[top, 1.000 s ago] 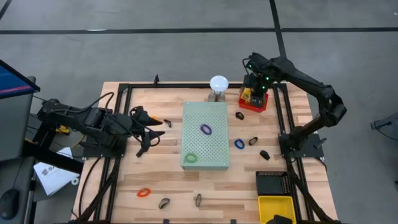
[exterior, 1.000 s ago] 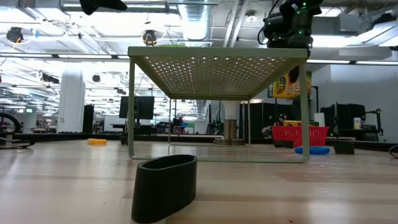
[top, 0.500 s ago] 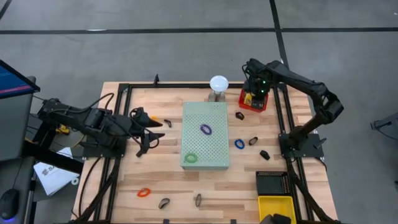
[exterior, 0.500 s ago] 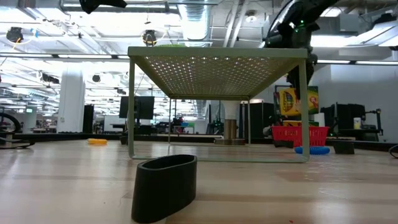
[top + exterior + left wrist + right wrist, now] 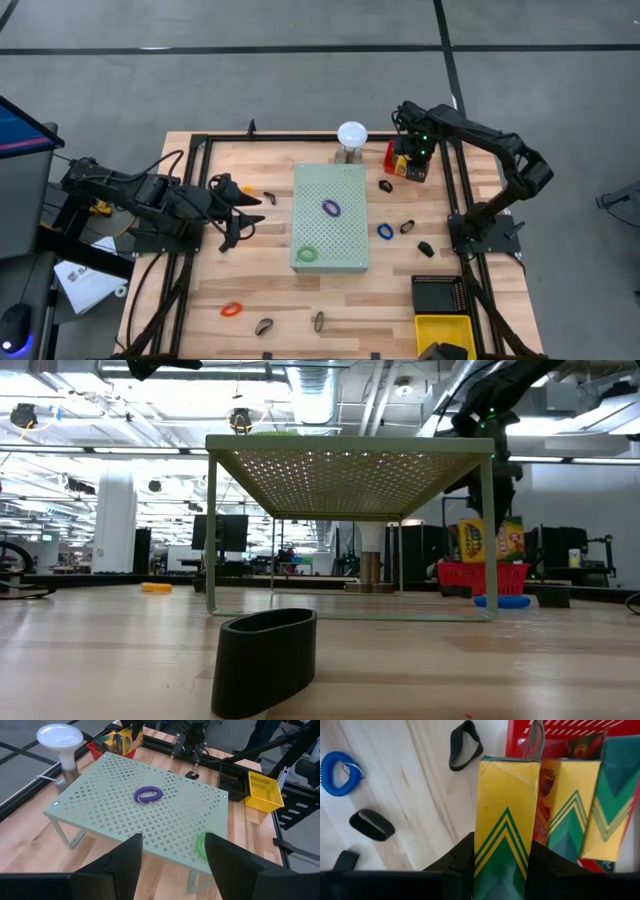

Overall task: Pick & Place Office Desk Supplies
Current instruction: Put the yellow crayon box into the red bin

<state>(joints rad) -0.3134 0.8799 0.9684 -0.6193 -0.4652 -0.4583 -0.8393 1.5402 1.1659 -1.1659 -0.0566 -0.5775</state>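
right gripper (image 5: 409, 160): closed on a yellow-green box (image 5: 504, 815), fingers pressed to both its sides; now low over the red basket (image 5: 391, 158) at the table's far right, down from where it hung a second ago.
box: low view shows it dropped from above the board's top to just over the basket rim; other boxes (image 5: 580, 805) stand in the basket beside it.
meaning: box nearly placed; release looks like the next step.
left gripper (image 5: 172, 852): jaws apart, holding nothing, parked left of the board (image 5: 331, 217); unchanged.
left to do: purple loop (image 5: 331, 208) and green loop (image 5: 307, 254) on the board; blue loop (image 5: 385, 231), orange loop (image 5: 231, 309), black clips (image 5: 425, 248) loose on the table.
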